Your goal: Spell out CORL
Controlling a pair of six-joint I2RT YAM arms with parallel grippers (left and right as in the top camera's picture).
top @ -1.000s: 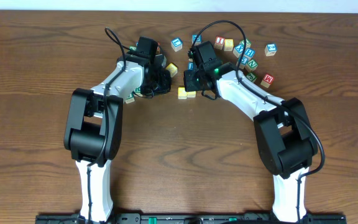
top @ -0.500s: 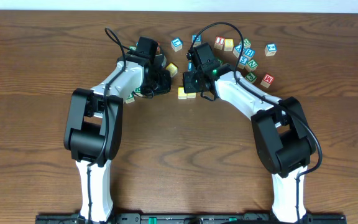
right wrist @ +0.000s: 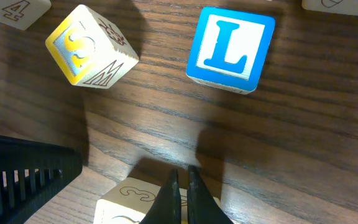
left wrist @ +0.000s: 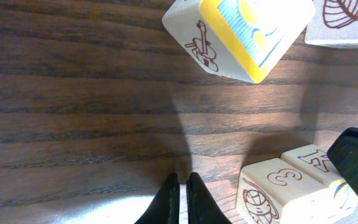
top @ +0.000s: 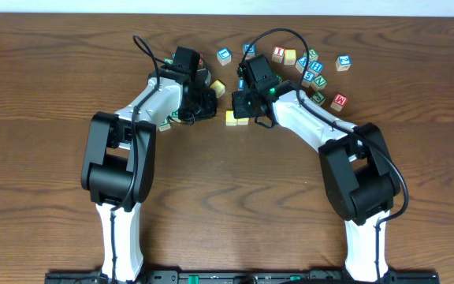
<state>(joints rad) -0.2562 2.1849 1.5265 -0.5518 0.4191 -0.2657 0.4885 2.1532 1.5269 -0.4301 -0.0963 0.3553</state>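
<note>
Near the far middle of the dark, wood-grained tabletop (top: 53, 63), both arms reach among scattered wooden cubes. The left hand (left wrist: 182, 198) is clenched on nothing, its thin black fingertips pressed together just above the grain. A tilted yellow-bordered cube (left wrist: 244, 31) lies beyond it, and a pale engraved cube (left wrist: 284, 186) marked with a 3 sits to its right. The right hand (right wrist: 182, 190) is likewise clenched and empty, its tips beside a pale numbered cube (right wrist: 129, 200). Ahead of it the square L cube (right wrist: 230, 50) lies flat, blue and white, well apart from a tilted yellow-faced cube (right wrist: 89, 46) to the left.
</note>
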